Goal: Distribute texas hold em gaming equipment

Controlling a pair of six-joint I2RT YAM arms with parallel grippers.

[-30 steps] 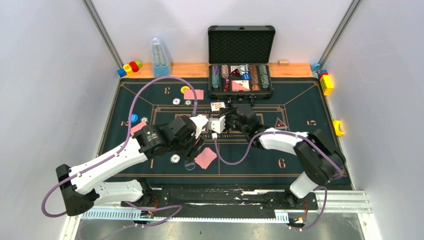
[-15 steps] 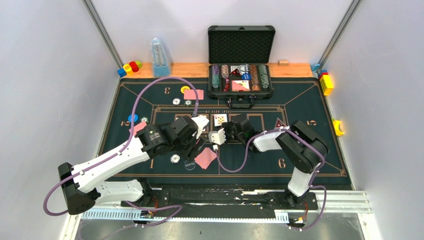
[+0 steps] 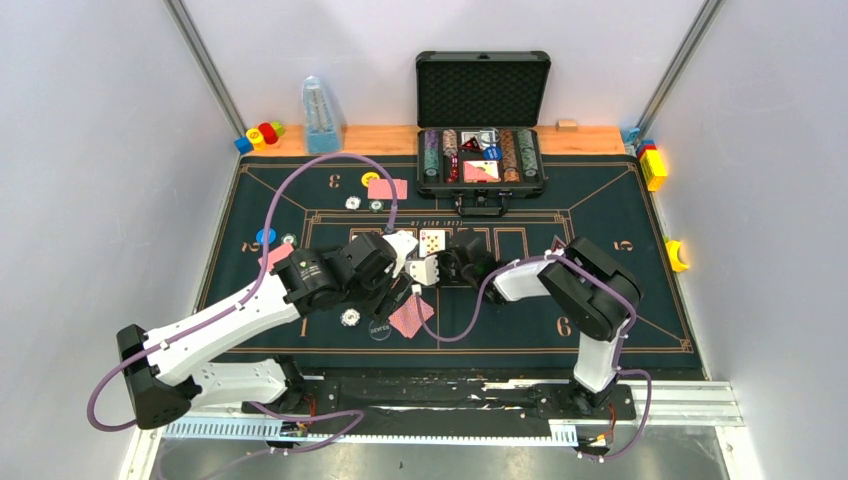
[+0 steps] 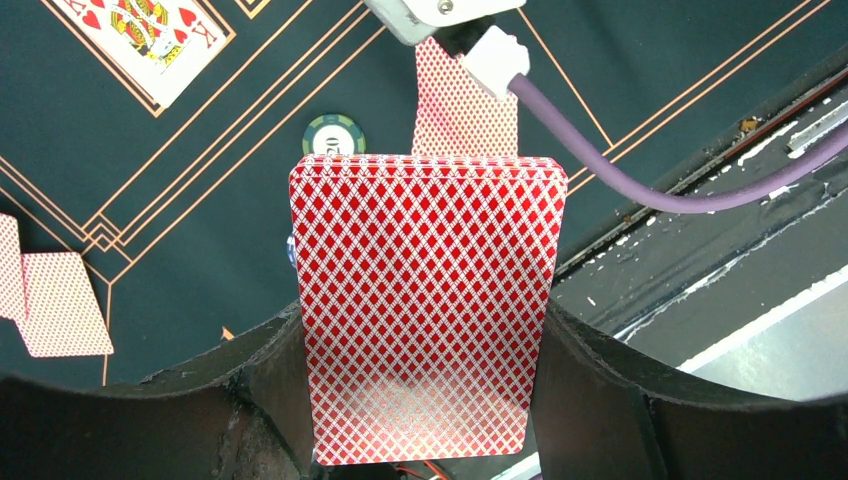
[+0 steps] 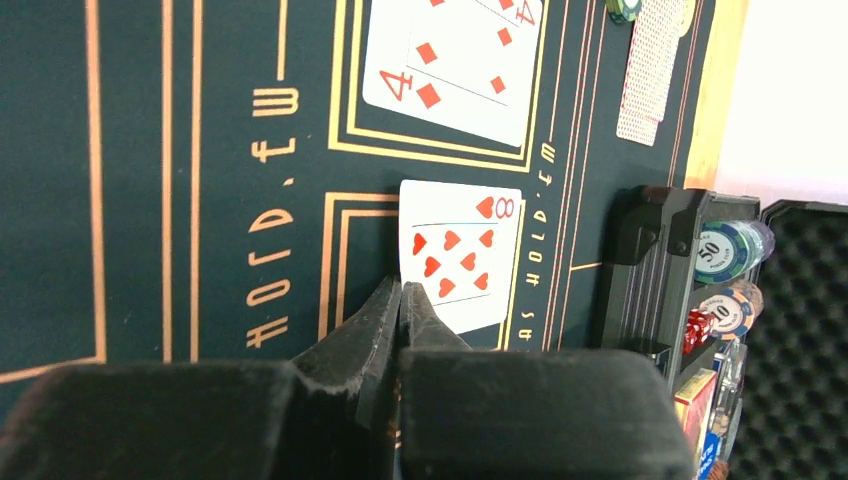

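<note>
Gripping a deck (image 4: 428,300) of red diamond-backed cards by its long edges, the left gripper (image 4: 425,330) hangs over the middle of the green felt mat (image 3: 600,300) that covers the bench (the deck's back faces the wrist camera). Beyond the deck's top edge a single face-down card (image 4: 465,110) lies on the felt, with a green-and-white chip (image 4: 334,135) just beside it. Further off, the king of hearts (image 4: 140,40) lies face up inside a gold-outlined box, and two overlapping face-down cards (image 4: 55,300) sit at the left border of that view.

The right gripper (image 5: 398,295) is clenched, its fingers pressed together with the edge of the eight of hearts between them. Its tips are at a corner of that card, which lies face up in another gold box. The four of diamonds (image 5: 450,70) lies face up in the next box beyond.

From above, both grippers are close together at mid-mat. A dark dealer button (image 3: 379,328) lies near the mat's near edge, a blue disc (image 3: 267,236) near its left edge, and a yellow disc (image 3: 371,180) towards the far left corner beside a pink-backed card (image 3: 390,188). At the middle of the far edge stands the open black case (image 3: 483,90), with rows of chips (image 3: 522,152) in its tray.
</note>
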